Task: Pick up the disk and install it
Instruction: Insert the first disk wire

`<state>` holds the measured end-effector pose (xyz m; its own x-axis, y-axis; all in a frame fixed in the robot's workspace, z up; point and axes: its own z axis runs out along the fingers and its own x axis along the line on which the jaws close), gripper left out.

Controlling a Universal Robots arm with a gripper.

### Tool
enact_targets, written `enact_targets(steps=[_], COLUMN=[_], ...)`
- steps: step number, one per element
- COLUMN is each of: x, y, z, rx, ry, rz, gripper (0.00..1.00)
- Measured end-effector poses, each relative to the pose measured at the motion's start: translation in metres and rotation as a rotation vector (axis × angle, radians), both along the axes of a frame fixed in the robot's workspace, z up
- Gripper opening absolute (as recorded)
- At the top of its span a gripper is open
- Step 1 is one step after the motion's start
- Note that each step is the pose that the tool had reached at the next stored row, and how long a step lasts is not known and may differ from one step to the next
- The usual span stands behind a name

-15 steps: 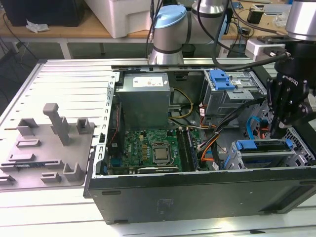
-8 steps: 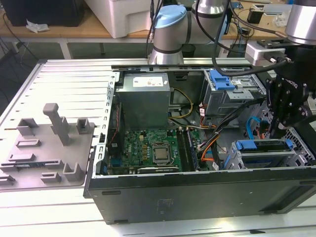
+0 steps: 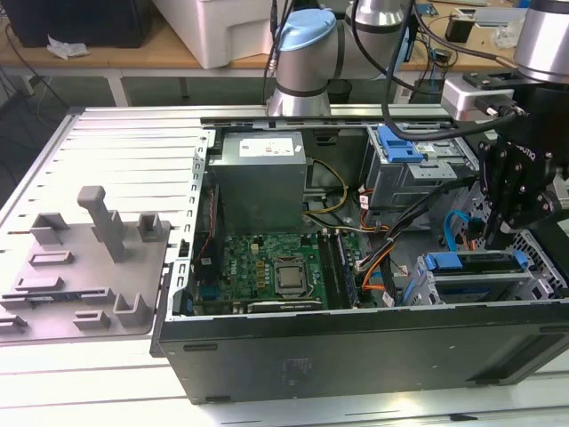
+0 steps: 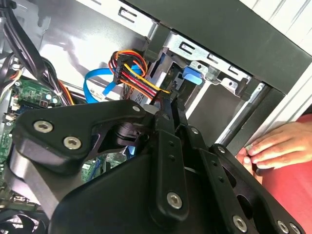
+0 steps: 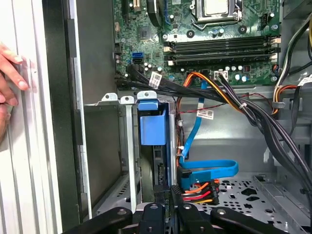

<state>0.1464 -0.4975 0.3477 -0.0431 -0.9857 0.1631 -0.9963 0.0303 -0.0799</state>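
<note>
Computer case [image 3: 356, 356]: side panel off, being carried flat on a slotted table [image 3: 116, 151], with its open side facing up. Free table room is being offered toward the exterior view's left, where a grey moulded tray [image 3: 80, 267] is lying. Contents being housed in the case: a motherboard [image 3: 267, 267], a grey power-supply box [image 3: 258, 178], an upper drive cage [image 3: 400, 178] with a blue latch, and a lower drive cage [image 3: 427, 289] at the exterior view's right, close to the case's near wall. The disk [image 3: 476, 263] is being carried on edge in this lower cage, with its blue bracket [image 5: 152, 126] showing at the cage mouth and an open bay [image 5: 102, 156] just beside it. The end effector [image 3: 494, 238] is being held just above the disk's bracket. In both wrist views it [image 5: 168, 192] [image 4: 174, 105] is being pointed along the disk's edge. It is nearly shut, but whether it is pinching the disk cannot be told. Room on one side is being crowded by a red-orange cable bundle [image 5: 197, 192] and a blue flat cable [image 5: 209, 168]. A person's hand [image 5: 9, 73] [image 4: 273, 146] is being rested just outside the case wall.
</note>
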Motion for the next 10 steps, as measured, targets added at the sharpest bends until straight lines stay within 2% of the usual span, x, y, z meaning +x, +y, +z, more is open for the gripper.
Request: enact_targets(steps=[1,2,3,5,10], x=[0.0000,-0.0001,0.0000,-0.0001,-0.0001], y=[-0.0003,-0.0012,-0.0023,-0.0044,-0.0082], z=[0.0001,0.0000,-0.0001,-0.0002,-0.0006], rx=[0.0070,0.0188,0.0242,0.0289,0.0305], ry=[-0.0004,-0.0009,-0.0010,-0.0010,-0.0010], rz=[0.000,0.001,0.001,0.001,0.003], gripper=[0.17,0.17,0.17,0.17,0.17])
